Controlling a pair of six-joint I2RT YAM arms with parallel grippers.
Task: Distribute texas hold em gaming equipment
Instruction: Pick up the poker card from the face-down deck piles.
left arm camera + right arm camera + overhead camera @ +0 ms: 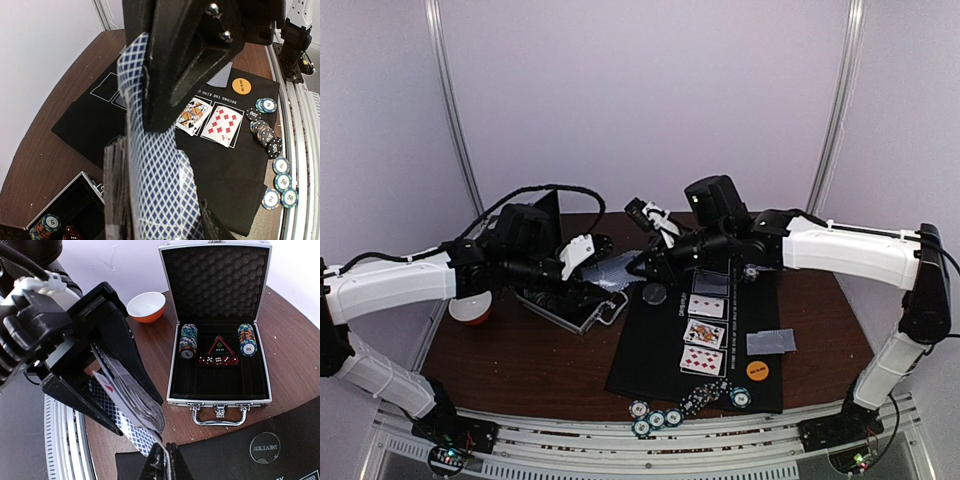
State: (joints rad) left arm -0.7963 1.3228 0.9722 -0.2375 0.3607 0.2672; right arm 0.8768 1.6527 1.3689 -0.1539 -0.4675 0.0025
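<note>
My left gripper (pixel 605 272) is shut on a deck of blue-diamond-backed playing cards (pixel 116 190), held on edge above the table left of the black mat (pixel 655 360). My right gripper (pixel 166 464) meets it there and is shut on the edge of the deck's front card (pixel 160 175). Three face-up cards (pixel 705 333) lie in a column on the mat, with two face-down cards (pixel 770 343) and an orange button (pixel 757 369) to their right. A dark dealer disc (pixel 654 293) lies at the mat's top left. Striped chips (pixel 656 418) sit along the mat's near edge.
The open silver case (pixel 217 397) with chip stacks and red dice stands behind the left gripper. A red-and-white bowl (pixel 146 306) sits at the far left of the table. Metal rails (pixel 620 450) run along the near table edge.
</note>
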